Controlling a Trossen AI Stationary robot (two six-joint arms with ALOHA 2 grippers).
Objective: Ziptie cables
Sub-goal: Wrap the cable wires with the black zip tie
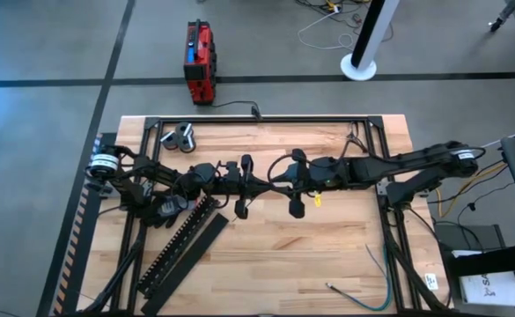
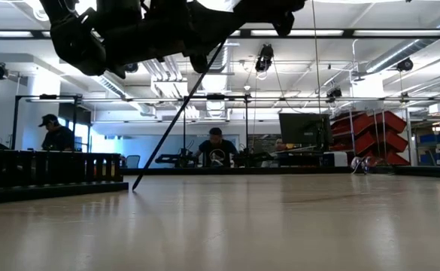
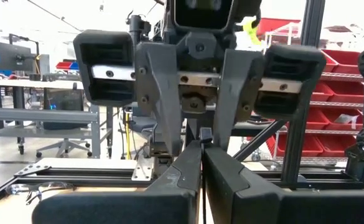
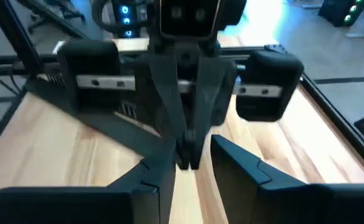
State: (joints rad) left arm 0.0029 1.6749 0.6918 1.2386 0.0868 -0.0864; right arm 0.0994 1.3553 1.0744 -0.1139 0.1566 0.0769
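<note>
My two grippers meet tip to tip above the middle of the table. My left gripper (image 1: 262, 184) (image 3: 201, 163) is shut, and a thin dark strip (image 2: 176, 120) slants down from the grippers, its lower end (image 2: 134, 188) on the table. My right gripper (image 1: 278, 183) (image 4: 193, 167) is open, with its fingers on either side of the left fingertips (image 4: 188, 152). The cables (image 1: 363, 295), thin green and blue wires, lie flat on the table near its front right corner, away from both grippers. My left gripper has a small dark end (image 3: 205, 134) sticking out between its shut fingertips, pinched only at their free ends. The fingers lie level and point toward the table's right. Whether this end belongs to the slanting strip I cannot tell.
A black comb-toothed duct and its flat lid (image 1: 187, 245) lie slantwise at the near left. Two dark, rounded things rest at the far left. Black frame rails (image 1: 257, 118) border the table. A red box (image 1: 199, 62) stands on the floor beyond.
</note>
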